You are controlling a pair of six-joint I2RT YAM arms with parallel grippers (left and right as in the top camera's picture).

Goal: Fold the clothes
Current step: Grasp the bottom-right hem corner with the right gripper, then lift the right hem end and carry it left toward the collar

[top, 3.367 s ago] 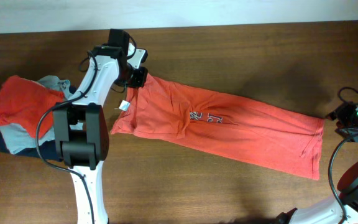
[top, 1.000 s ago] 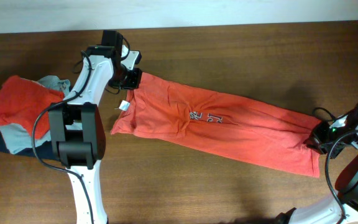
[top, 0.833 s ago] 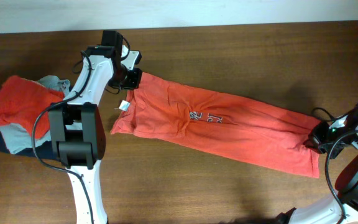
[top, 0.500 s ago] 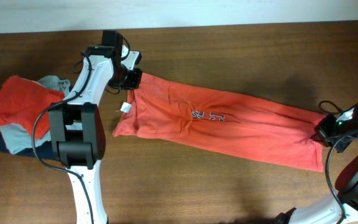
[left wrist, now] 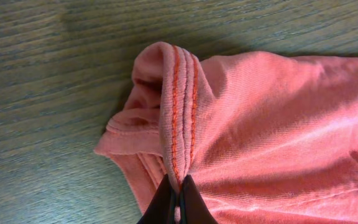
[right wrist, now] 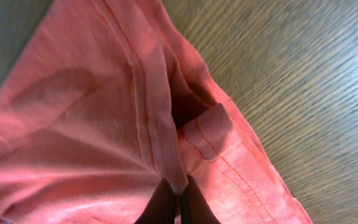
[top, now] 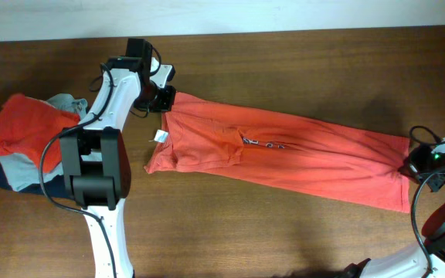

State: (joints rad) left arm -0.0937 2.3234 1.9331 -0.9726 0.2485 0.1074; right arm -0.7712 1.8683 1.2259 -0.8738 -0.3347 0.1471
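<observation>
The orange T-shirt (top: 300, 158) now lies drawn longer and tauter than a second ago. Its hem end has shifted rightward with the right gripper (top: 410, 164), and a new crease hides most of the chest lettering (top: 263, 144). The shirt stretches slantwise across the middle of the table (top: 284, 62), with its white tag (top: 161, 137) at the left end. The left gripper (top: 164, 99) reaches over the far left corner of the shirt, fingers pinched tight on a stitched edge. The right gripper, low at the table's right side, is clamped on a bunched fold of hem, and its arm is cut off by the frame. A pile of other clothes (top: 22, 135) sits far left, partly hidden behind the left arm.
</observation>
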